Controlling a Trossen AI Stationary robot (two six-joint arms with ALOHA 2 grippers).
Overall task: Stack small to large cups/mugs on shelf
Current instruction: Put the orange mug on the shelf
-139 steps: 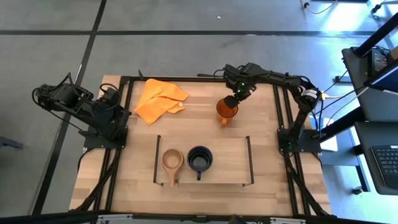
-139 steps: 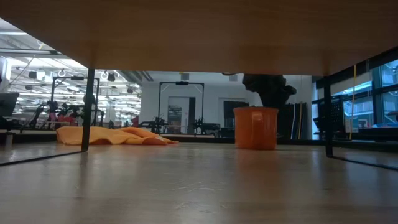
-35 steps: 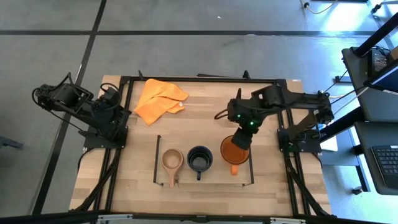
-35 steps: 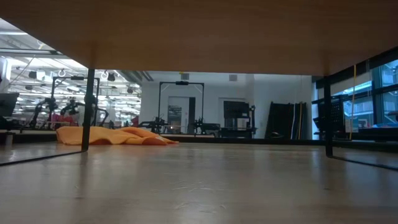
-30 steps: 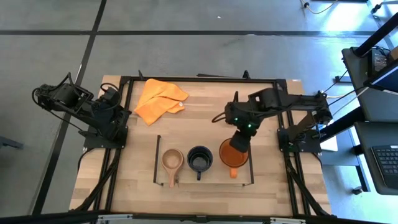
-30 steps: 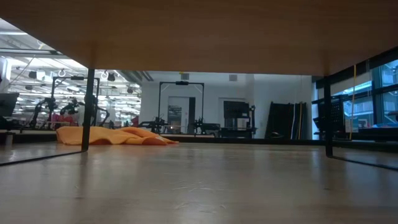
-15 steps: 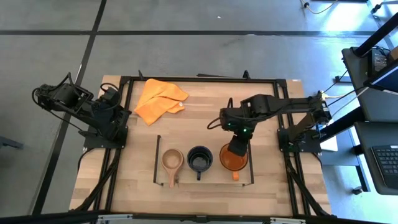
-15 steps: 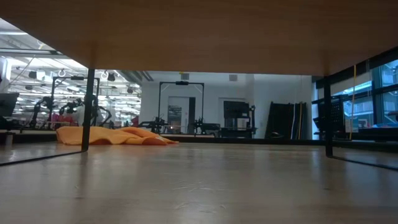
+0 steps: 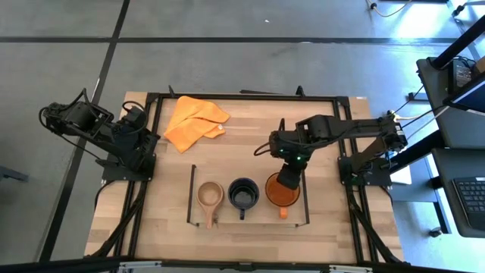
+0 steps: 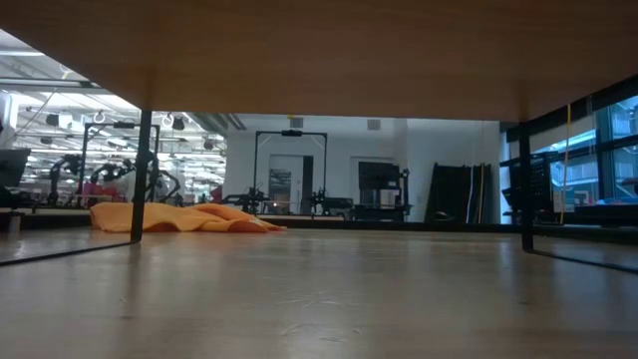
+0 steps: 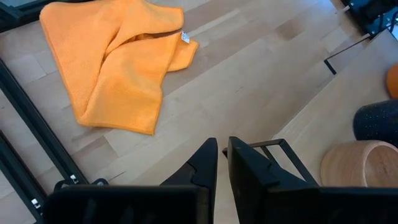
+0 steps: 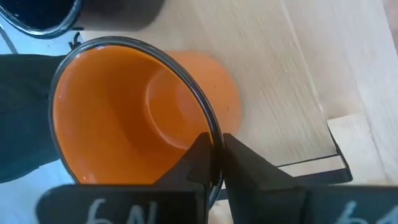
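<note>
Now the right gripper (image 12: 217, 163) pinches the orange mug's (image 9: 283, 194) rim on the shelf (image 9: 227, 176).

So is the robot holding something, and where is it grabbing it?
Yes. The right gripper pinches the orange mug by its rim, one finger inside and one outside. The left gripper holds nothing.

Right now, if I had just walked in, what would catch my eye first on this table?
Probably the right gripper pinching the rim of the orange mug on the light-wood shelf, at the right end of a row with a black mug and a small tan wooden cup. A crumpled orange cloth lies at the table's far left.
</note>
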